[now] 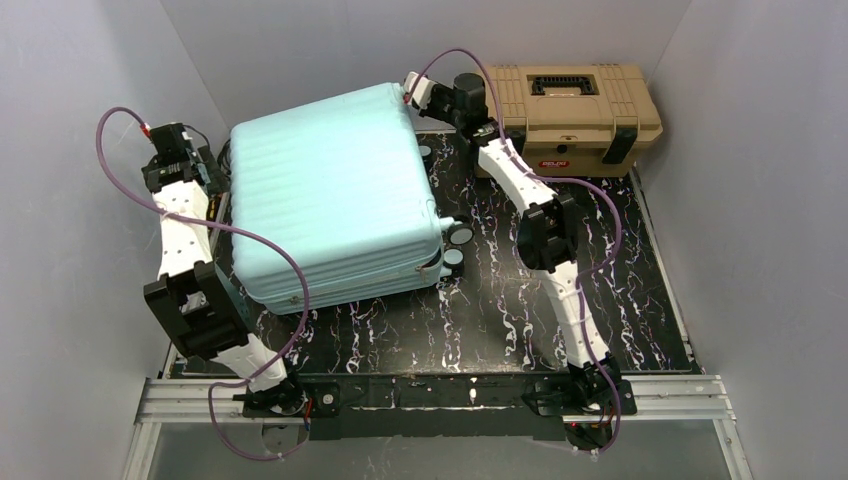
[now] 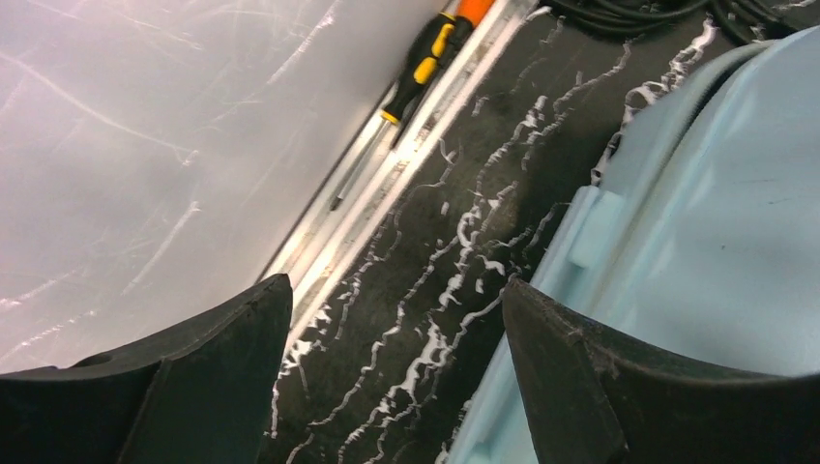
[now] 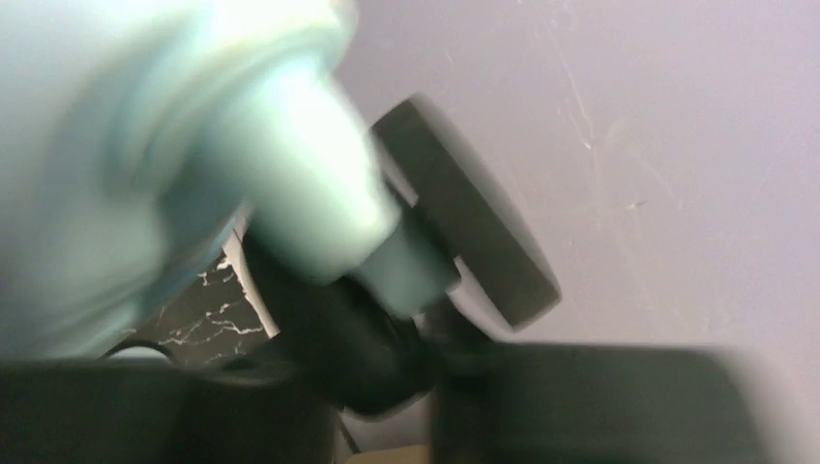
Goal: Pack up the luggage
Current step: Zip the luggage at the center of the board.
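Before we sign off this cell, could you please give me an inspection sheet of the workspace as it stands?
Surface: black table with white veining.
Job's things: luggage closed, lying skewed on the table, wheels to the right.
Clutter: tan toolbox, shut, at the far right corner; screwdriver along the left edge rail.
Grippers: left gripper open beside the luggage; right gripper at its far corner by a wheel, blurred, opening unclear.
Cables: purple cable from the left arm crosses the luggage's near corner; a second purple cable loops beside the right arm.
Surroundings: pale walls on three sides.
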Controlling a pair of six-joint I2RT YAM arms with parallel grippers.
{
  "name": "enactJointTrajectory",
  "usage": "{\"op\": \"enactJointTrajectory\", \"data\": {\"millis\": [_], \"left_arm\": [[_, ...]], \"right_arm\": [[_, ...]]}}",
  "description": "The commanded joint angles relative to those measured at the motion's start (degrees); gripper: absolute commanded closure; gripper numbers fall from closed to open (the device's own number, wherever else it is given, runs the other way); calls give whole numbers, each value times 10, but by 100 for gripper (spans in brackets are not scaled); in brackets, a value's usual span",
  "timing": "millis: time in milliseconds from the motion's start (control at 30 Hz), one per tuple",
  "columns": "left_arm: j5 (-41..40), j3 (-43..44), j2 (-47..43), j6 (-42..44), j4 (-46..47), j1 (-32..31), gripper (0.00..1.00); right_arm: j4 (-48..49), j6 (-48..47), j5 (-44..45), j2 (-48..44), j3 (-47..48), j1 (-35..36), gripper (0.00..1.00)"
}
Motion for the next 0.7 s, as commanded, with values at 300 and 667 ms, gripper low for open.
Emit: {"op": "enactJointTrajectory", "data": {"millis": [300, 667], "left_arm": [[209, 5, 39, 24, -14, -57, 23], [120, 30, 52, 26, -22, -106, 23]], "right_arm": [[124, 23, 38, -135, -35, -23, 99], [195, -32, 49, -154, -199, -36, 75]]}}
